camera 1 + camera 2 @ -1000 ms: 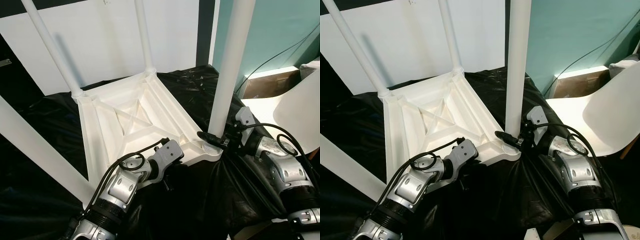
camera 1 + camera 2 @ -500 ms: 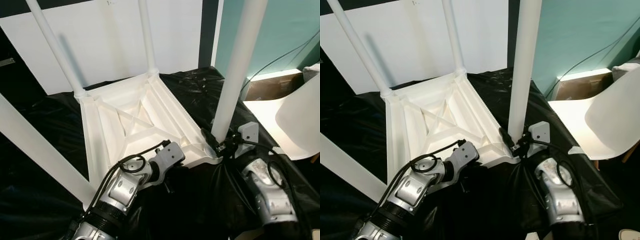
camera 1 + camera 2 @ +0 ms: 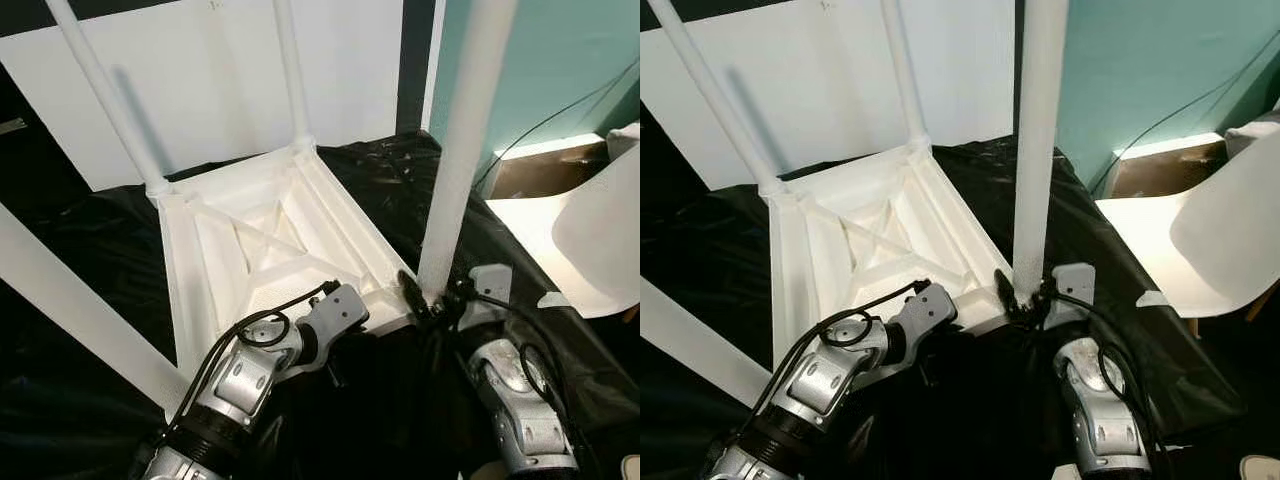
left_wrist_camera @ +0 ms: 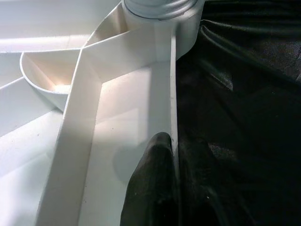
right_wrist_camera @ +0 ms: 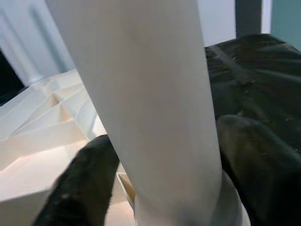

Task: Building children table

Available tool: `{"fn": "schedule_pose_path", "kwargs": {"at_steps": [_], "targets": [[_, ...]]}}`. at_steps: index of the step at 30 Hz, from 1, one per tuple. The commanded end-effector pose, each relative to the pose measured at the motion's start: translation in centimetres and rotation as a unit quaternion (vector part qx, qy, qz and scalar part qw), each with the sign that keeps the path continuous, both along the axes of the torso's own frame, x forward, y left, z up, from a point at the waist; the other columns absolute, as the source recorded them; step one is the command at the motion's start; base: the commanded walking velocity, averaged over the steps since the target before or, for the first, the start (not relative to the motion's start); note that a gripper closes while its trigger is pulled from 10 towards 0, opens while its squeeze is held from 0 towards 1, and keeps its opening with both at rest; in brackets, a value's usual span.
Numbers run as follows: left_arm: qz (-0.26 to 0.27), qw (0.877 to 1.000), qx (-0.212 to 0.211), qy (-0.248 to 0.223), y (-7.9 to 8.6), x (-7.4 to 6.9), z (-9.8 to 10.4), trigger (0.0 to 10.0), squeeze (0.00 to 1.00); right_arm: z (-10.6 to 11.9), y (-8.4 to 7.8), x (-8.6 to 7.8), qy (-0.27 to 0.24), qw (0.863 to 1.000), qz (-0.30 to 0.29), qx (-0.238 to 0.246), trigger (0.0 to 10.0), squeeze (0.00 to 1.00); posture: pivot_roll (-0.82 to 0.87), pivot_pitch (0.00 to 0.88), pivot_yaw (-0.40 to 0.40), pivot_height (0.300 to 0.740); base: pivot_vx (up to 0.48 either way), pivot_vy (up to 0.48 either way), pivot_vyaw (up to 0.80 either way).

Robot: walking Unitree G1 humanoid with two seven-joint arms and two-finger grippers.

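Observation:
The white children's table [image 3: 270, 240] lies upside down on black cloth, its four legs pointing up. My right gripper [image 3: 432, 298] is shut around the foot of the near right leg [image 3: 455, 150], right where it meets the corner socket. In the right wrist view the two black fingers [image 5: 80, 188] flank that leg [image 5: 150, 94]. My left gripper [image 4: 175, 183] is shut on the table's near rim [image 4: 171, 117], one finger inside the frame and one outside on the cloth. The left wrist [image 3: 335, 310] sits against that near edge.
The other legs [image 3: 105, 100] stand tall at the far corners, and one [image 3: 70, 310] crosses the near left. A white chair [image 3: 600, 230] and a cardboard box [image 3: 540, 165] lie to the right. A white panel [image 3: 200, 90] leans behind the table. Black cloth [image 3: 90, 240] covers the surface.
My right arm has swung from the right side to in front of and below the leg, the gripper staying at the leg's foot. The left arm holds the rim as before.

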State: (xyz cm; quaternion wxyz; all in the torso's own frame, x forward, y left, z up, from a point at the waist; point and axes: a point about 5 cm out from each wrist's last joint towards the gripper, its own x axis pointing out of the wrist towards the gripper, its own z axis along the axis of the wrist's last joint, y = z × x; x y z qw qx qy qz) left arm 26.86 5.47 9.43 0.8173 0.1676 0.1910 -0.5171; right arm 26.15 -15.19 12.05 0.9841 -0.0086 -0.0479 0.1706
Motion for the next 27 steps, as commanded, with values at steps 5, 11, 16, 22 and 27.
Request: {"fn": "schedule_pose_path", "kwargs": {"at_steps": [5, 11, 16, 22, 27], "targets": [[0.075, 0.993, 0.048, 0.073, 1.8, -1.0, -4.2, 10.0, 0.0, 0.7, 0.6, 1.0, -0.008, 0.993, 0.112, -0.045, 10.0, 0.0, 0.04, 0.0, 0.05, 0.74, 0.0, 0.0, 0.0], [0.077, 0.994, 0.048, 0.068, 1.7, -0.6, -4.1, 10.0, 0.0, 1.4, -0.2, 2.2, 0.001, 0.979, 0.183, -0.092, 10.0, 0.0, 0.03, 0.0, 0.04, 0.74, 0.0, 0.0, 0.0], [0.078, 0.994, 0.047, 0.065, 1.6, -0.3, -4.0, 10.0, 0.0, 1.6, -1.3, 3.1, 0.018, 0.969, 0.212, -0.126, 10.0, 0.0, 0.02, 0.0, 0.034, 0.74, 0.0, 0.0, 0.0], [0.074, 0.994, 0.049, 0.068, 1.7, -0.7, -4.2, 10.0, 0.0, 1.7, -1.5, 2.9, 0.02, 0.962, 0.243, -0.126, 0.0, 0.0, 0.02, 0.0, 0.042, 0.74, 0.0, 0.0, 0.0], [0.076, 0.993, 0.051, 0.069, 2.0, -0.8, -4.2, 10.0, 0.0, 0.9, -0.8, 2.0, 0.039, 0.963, 0.25, -0.093, 0.0, 0.0, 0.03, 0.0, 0.044, 0.74, 0.0, 0.0, 0.0]]}}
